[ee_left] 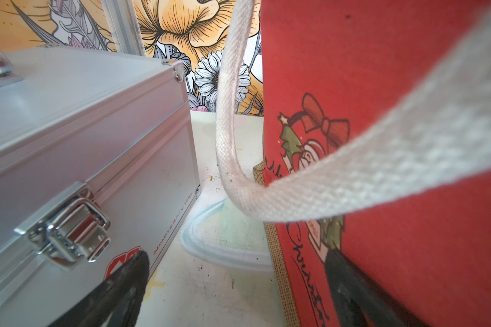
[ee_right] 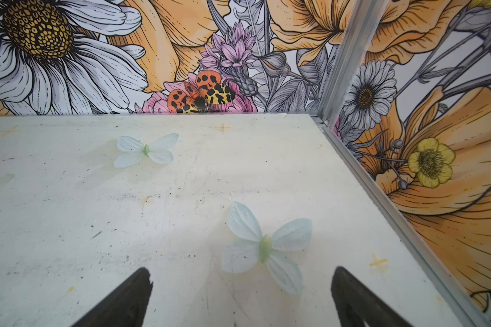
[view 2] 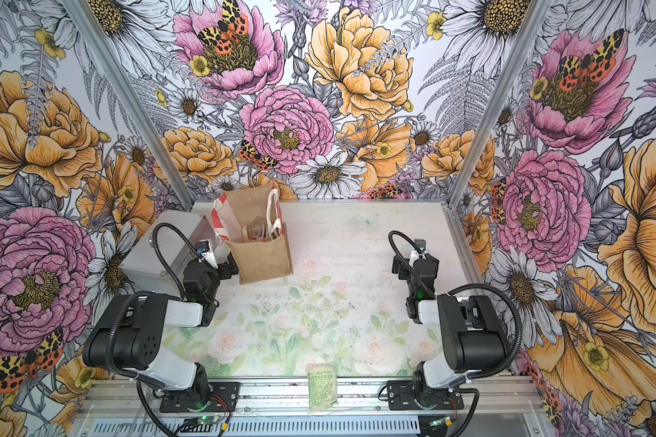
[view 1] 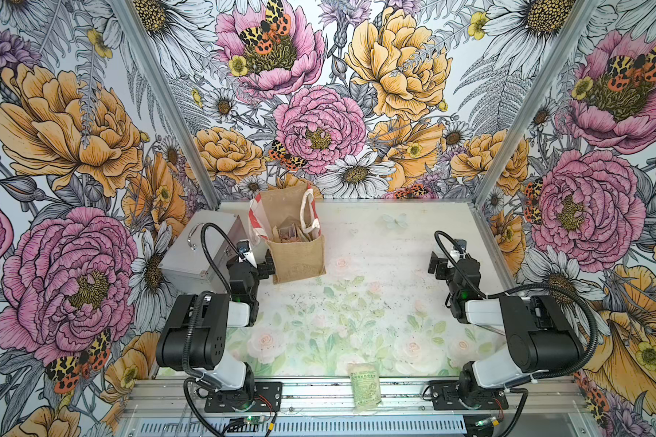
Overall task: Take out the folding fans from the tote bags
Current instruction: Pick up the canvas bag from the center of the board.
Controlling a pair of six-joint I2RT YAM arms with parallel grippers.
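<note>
Tan tote bag (view 1: 298, 261), red-white striped sides

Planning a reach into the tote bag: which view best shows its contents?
Both top views: they look down into the tote bag at the folding fans. The left wrist view shows only its red outside; the right wrist view, neither.

Grey metal case (view 1: 196, 251) sat at the far-left of the table (view 1: 387, 242), lid down, chrome latch (ee_left: 68, 229) on its front, handle (view 1: 193, 235) on top. Green printed packet (view 1: 365, 384) lay flat at the near edge, partly over the aluminium rail (view 1: 319, 395). Tabletop was a faded rose print, scuffed, with pale butterfly prints (ee_right: 264, 246) near the far-right corner. Floral wallpaper (view 1: 319, 125) covered the three walls.
</note>
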